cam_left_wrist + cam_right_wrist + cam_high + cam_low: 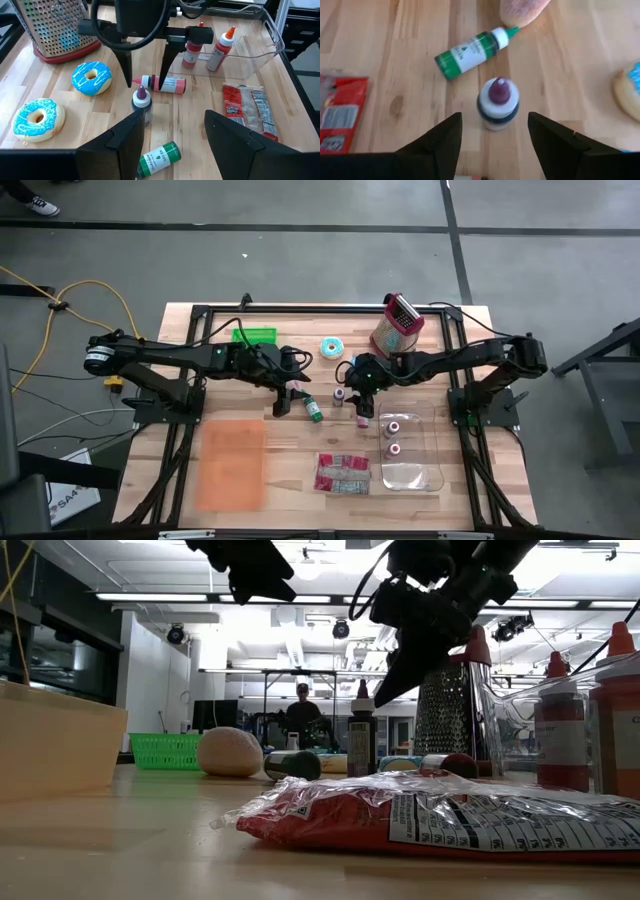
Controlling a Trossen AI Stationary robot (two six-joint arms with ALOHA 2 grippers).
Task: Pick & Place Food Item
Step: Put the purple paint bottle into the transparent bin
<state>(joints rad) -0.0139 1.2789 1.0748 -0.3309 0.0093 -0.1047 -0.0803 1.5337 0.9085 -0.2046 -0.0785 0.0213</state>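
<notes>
The small bottle with the purple cap (498, 104) stands upright on the tabletop (410, 60), its long axis vertical, directly ahead of the right claw (494, 131) and centred in the gap between that claw's two fingers, which are spread wide and hold nothing. It sits just beyond the fingertips, not yet between them, so a short advance down and forward looks enough to straddle it (no sideways correction seems needed). Past the bottle from this claw lies a green bottle (472, 52) on its side, cap pointing away to one side. The left claw (172, 127) also faces the purple-capped bottle from the opposite side, fingers parted and empty, but the right claw appears the nearer.
</notes>
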